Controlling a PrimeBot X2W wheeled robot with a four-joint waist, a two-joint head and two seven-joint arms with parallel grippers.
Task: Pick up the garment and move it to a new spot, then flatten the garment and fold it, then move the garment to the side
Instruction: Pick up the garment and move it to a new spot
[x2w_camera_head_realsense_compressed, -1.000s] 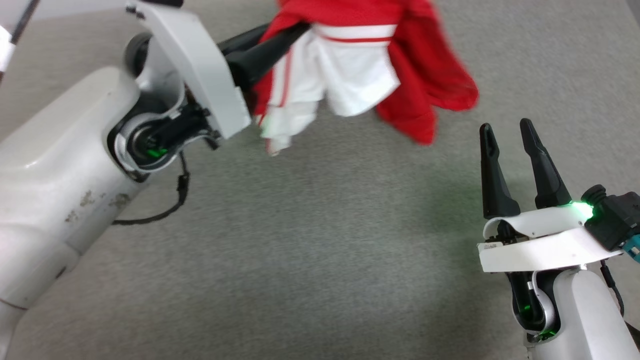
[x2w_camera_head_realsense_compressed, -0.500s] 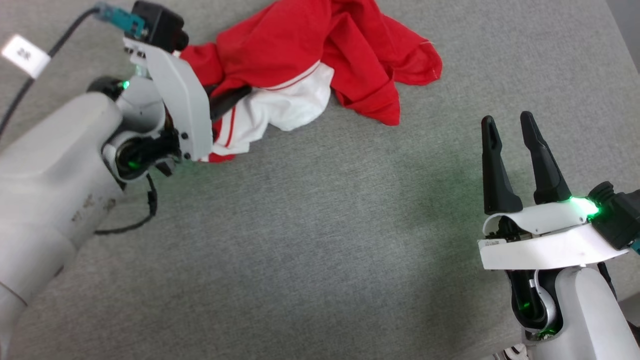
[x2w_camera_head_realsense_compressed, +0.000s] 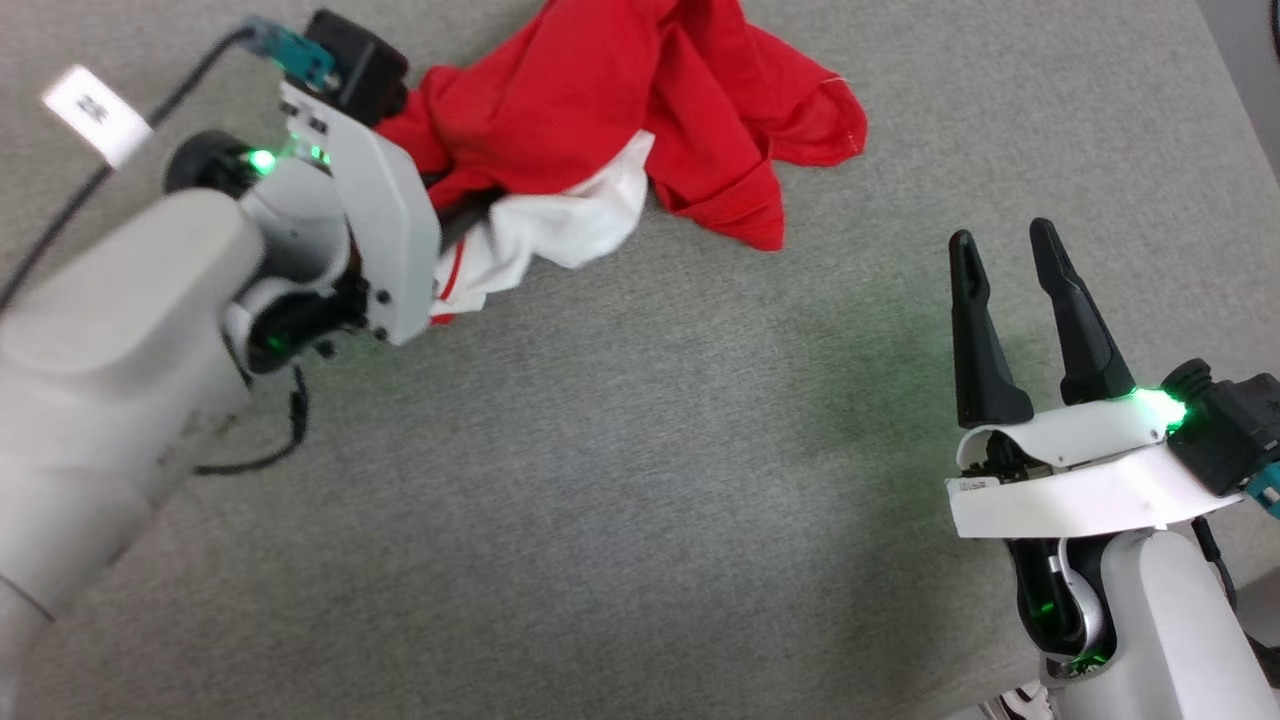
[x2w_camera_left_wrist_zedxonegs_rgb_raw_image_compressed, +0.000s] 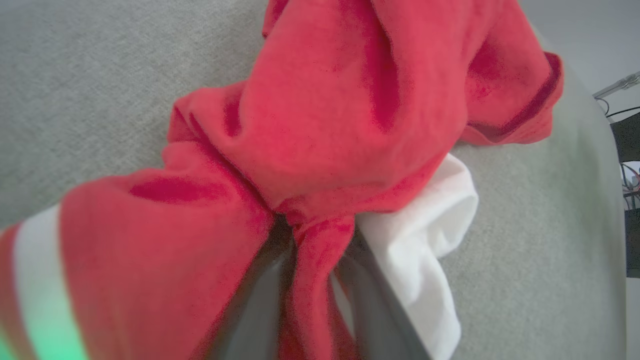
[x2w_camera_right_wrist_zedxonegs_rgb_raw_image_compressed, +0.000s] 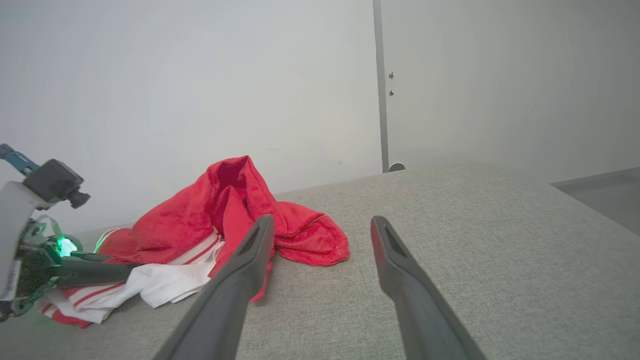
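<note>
Garment (x2w_camera_head_realsense_compressed: 600, 110) heaped on grey fabric surface (x2w_camera_head_realsense_compressed: 640, 480) — white wall (x2w_camera_right_wrist_zedxonegs_rgb_raw_image_compressed: 200, 75) behind.

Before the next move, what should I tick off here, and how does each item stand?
1. Garment set down on the grey surface: ok, it lies there in a heap.
2. Left tool free of the cloth: not ok, red fabric is pinched between its fingers.
3. Right tool open and empty: ok, it is apart from the garment.
4. Garment flat: not ok, bunched, white sleeve tucked under red folds.
5. Printed side up: cannot tell.
</note>
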